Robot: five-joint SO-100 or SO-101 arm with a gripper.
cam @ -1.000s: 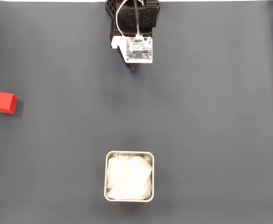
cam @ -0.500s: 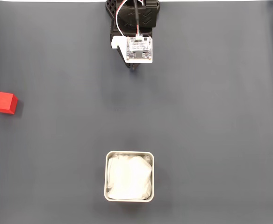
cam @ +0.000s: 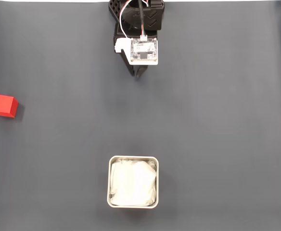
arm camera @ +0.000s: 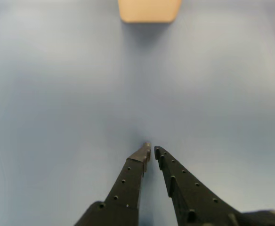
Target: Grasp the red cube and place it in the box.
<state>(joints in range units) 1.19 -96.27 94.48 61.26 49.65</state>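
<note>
Reach not yet begun, by the look of it: the black arm with its white circuit board (cam: pixel 143 50) sits folded at the middle of the worktop's far edge in the fixed view, over the dark grey worktop (cam: pixel 217 120). The small, matte, bright red cube (cam: pixel 5 106) rests close to the worktop's left edge in that view, about halfway along it and well apart from the arm. The small square box with rounded corners, a pale metallic rim (cam: pixel 133 158) and a white crumpled lining stands near the middle of the near edge, holding no cube. In the wrist view the gripper (arm camera: pixel 151 149) points down at bare worktop, its two dark perforated fingers (arm camera: pixel 130 176) drawn narrow, tips almost touching, with nothing between them; a pale blurred shape (arm camera: pixel 149 10) at the top of that view is probably the box. The step in hand seems to be the approach. The next move calls for swinging the arm toward the left edge, spreading the fingers wider than the cube, and lowering them either side of it.
</note>
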